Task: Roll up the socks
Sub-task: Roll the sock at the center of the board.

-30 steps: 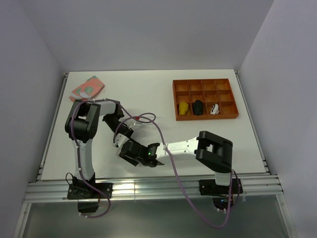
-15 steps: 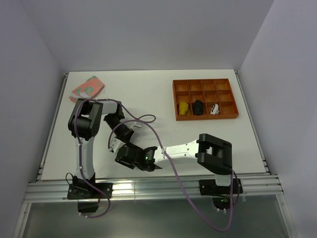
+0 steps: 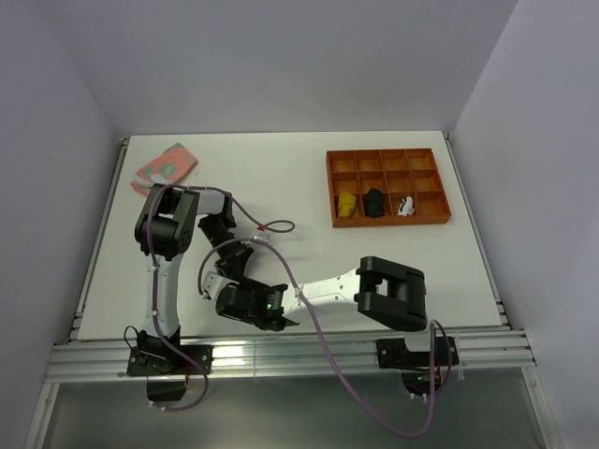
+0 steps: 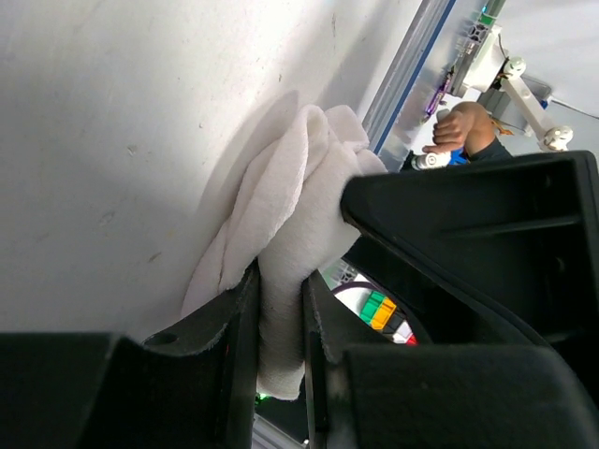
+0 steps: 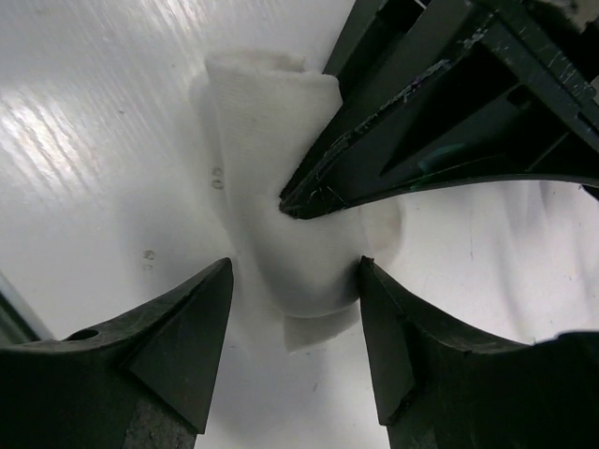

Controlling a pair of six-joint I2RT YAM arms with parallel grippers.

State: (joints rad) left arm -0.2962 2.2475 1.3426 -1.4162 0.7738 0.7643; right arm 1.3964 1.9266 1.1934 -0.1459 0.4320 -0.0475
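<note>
The left claw (image 4: 279,292) pinches the white sock (image 4: 281,187), seemingly limp and light. The right claw (image 5: 295,281), spread apart, straddles it. Best gripped at its thick fold.

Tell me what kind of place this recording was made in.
Probably a robotics lab test cell. A white table is boxed in by plain walls. A left arm and a right arm are bolted to an aluminium rail. An orange compartment tray sits on the table.
</note>
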